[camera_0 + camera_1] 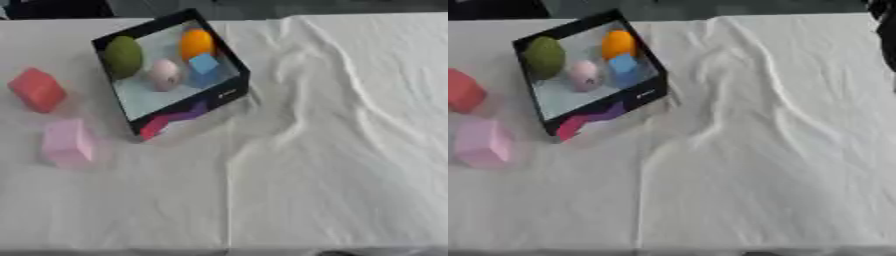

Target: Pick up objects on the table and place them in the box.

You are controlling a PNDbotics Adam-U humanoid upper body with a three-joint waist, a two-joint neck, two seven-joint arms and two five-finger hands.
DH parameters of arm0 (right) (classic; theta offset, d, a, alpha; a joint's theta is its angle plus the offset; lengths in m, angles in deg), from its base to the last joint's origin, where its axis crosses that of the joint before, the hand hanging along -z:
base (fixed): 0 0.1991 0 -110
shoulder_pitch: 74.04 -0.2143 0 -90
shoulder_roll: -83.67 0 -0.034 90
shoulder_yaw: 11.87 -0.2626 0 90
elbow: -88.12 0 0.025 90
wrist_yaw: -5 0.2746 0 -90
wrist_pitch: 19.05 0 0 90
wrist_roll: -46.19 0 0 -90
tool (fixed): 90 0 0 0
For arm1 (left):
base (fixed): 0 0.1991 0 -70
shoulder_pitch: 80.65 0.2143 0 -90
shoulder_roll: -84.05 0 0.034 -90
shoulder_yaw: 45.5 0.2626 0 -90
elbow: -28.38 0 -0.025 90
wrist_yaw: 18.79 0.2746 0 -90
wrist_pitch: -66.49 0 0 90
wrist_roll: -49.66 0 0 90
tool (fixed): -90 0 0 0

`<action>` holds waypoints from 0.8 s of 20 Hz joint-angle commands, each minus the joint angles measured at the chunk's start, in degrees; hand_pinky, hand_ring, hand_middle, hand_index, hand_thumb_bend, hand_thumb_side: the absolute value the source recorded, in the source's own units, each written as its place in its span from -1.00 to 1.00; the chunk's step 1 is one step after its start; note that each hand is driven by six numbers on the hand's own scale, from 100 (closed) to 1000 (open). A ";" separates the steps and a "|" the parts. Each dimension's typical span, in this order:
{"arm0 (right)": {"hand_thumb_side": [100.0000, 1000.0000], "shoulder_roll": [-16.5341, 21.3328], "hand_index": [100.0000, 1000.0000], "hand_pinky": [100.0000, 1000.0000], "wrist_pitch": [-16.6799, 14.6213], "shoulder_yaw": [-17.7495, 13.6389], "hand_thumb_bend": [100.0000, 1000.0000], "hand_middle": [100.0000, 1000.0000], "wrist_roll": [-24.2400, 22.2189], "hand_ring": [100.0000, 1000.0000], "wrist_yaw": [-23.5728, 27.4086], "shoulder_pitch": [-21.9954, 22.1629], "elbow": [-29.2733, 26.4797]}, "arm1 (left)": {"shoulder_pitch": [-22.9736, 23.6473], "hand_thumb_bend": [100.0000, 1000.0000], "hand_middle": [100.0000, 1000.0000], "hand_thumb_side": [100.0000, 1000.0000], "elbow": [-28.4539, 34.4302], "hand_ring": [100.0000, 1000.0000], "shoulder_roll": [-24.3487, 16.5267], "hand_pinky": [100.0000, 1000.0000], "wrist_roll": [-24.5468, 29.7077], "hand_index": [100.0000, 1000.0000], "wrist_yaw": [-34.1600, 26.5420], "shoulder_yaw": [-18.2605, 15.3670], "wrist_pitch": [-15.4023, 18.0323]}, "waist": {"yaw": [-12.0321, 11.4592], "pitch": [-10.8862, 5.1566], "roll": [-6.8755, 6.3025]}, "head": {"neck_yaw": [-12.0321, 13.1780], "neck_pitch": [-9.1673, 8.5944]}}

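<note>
A black box (229, 94) with a pale floor stands tilted at the back left of the table. Inside it lie a green ball (123, 56), an orange ball (196, 44), a pale pink ball (164, 74) and a blue cube (204, 65). On the cloth left of the box sit a red block (37, 89) and, nearer to me, a pink block (67, 142). My right hand (885, 30) shows only as a dark shape at the upper right edge of the right eye view, far from all of these. My left hand is out of sight.
A white wrinkled cloth (332, 150) covers the table, with folds running from the back centre toward the front. A purple and red shape (175, 120) shows on the box's front wall. The table's front edge runs along the bottom.
</note>
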State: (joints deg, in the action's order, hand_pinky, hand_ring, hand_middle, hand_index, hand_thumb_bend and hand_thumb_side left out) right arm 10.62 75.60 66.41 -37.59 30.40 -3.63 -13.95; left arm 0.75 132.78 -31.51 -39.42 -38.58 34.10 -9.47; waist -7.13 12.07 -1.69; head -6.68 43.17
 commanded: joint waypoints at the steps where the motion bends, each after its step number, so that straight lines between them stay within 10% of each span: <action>1: 0.05 0.49 0.78 0.80 -0.13 -1.27 -1.00 0.30 -0.16 0.54 -1.13 -0.20 -0.03 | -1.85 -1.00 0.66 -0.16 -0.64 0.83 -9.18 0.86 5.14 0.64 2.77 1.89 1.88 | -0.16 0.06 -0.86 | 0.52 -0.87; 7: 0.06 -0.02 0.75 0.80 0.90 -1.28 -1.00 0.29 -1.78 0.52 -2.68 0.21 0.81 | -5.09 -1.00 0.72 -0.35 -2.90 0.87 -19.37 0.90 17.52 0.69 8.61 7.43 6.02 | -0.03 0.35 -1.25 | 1.84 -1.06; 16: 0.08 -0.40 0.74 0.80 1.86 -0.77 -1.00 0.27 -2.37 0.51 -3.09 -0.07 1.63 | -10.56 -0.59 0.66 0.18 -3.73 0.86 -24.35 0.94 27.05 0.66 18.44 17.34 3.59 | 0.90 0.43 -1.45 | 3.13 -1.00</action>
State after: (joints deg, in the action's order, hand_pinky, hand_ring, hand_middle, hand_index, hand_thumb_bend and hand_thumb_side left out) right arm 9.24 77.41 65.85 -39.82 27.74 -3.01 -12.10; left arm -9.09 128.90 -53.00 -13.05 -21.40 50.90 -5.42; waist -6.21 12.39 -2.42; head -3.90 42.67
